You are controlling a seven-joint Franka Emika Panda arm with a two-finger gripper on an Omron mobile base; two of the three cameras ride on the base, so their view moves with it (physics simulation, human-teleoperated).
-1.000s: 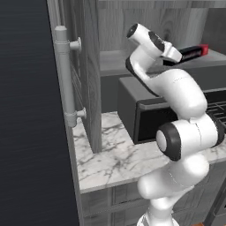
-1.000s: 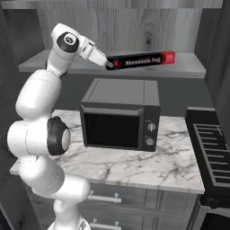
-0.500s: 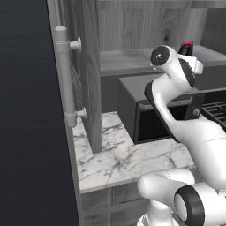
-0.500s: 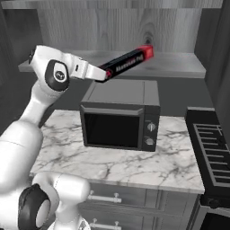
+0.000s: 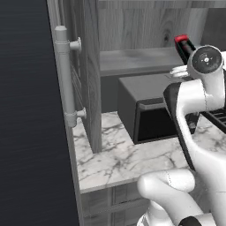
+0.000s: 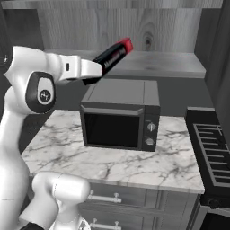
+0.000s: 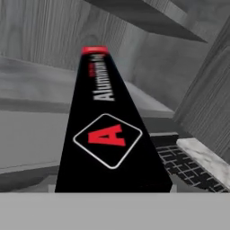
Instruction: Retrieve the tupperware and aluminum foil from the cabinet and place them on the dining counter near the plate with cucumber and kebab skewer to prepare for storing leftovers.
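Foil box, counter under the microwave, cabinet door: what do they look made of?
Foil box: looks like matte black printed carton with red end and white lettering; could be plastic.
Counter: polished white marble look, grey veins.
Cabinet door: grey wood-grain, matte, probably laminate; its handle looks like brushed grey metal.

Wood grain, veined marble, matt metal and a smooth printed box

The cabinet point(image 5: 90, 66) is grey wood-grain, matt, with a smooth cylindrical metal handle point(image 5: 64, 75) in dull grey; its inner shelf point(image 6: 152, 63) shows the same grain. The table point(image 6: 134, 161) is white marble with grey veins, lightly polished. The microwave point(image 6: 121, 117) looks like dark matt metal with a glossy black door. The aluminum foil point(image 7: 105, 134) box is smooth black card with one red end and white lettering.
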